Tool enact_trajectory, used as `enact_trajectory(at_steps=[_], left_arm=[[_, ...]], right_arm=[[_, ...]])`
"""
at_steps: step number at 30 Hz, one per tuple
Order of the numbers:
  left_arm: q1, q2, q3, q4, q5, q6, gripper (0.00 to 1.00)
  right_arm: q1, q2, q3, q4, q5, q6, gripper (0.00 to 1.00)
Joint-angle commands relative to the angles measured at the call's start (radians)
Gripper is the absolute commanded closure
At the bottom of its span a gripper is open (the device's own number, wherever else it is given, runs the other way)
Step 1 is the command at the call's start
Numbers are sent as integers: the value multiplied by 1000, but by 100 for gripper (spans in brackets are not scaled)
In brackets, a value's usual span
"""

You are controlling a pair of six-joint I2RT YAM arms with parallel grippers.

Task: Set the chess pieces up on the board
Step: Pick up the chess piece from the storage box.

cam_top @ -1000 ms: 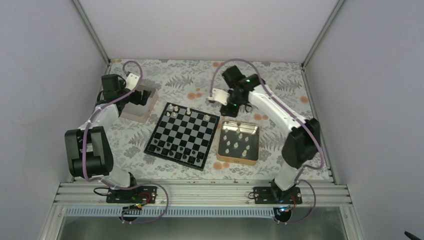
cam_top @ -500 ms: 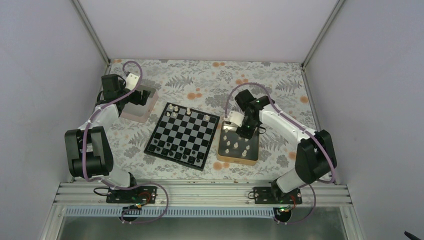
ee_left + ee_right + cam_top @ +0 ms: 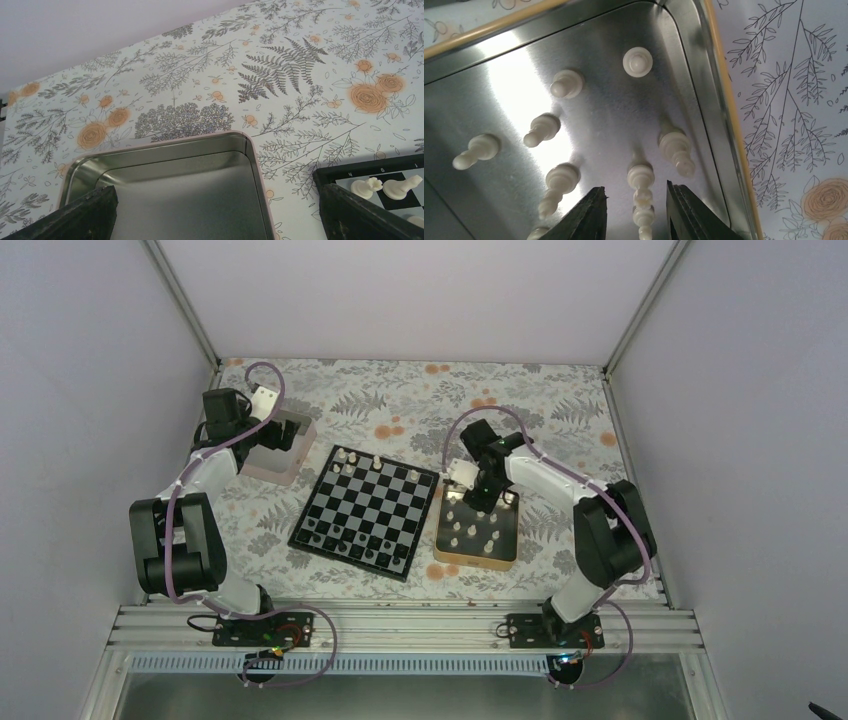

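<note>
The board (image 3: pixel 366 510) lies mid-table with a few white pieces (image 3: pixel 346 454) along its far edge and dark chessmen on its near rows. Several white chess pieces (image 3: pixel 472 530) stand in the gold tin (image 3: pixel 512 540). My right gripper (image 3: pixel 481 498) reaches down into the tin's far part. In the right wrist view it (image 3: pixel 635 187) is open, its fingers (image 3: pixel 591 215) astride one white piece (image 3: pixel 641 176) without touching it. My left gripper (image 3: pixel 218 191) is open and empty over the pinkish tin (image 3: pixel 257 170). The board's corner (image 3: pixel 330 175) shows two white pieces (image 3: pixel 367 186).
The pinkish silver tin (image 3: pixel 272 472) sits left of the board's far corner and holds nothing that I can see. The gold tin's wall (image 3: pixel 724 115) runs close to the right of my right fingers. Other white pieces (image 3: pixel 559 180) stand just left of them.
My right arm swung from behind the board toward me and came down into the gold tin, fingers now around one white piece. The left arm has not moved.
</note>
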Motion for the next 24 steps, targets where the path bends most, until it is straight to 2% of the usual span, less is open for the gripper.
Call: enact_trajectory(at_steps=[1, 24], left_arm=[[7, -15, -15, 24, 6, 8, 0], [6, 14, -7, 26, 31, 7, 0]], right_arm=[[-5, 13, 14, 44, 20, 8, 67], [-21, 53, -29, 99, 90, -10, 67]])
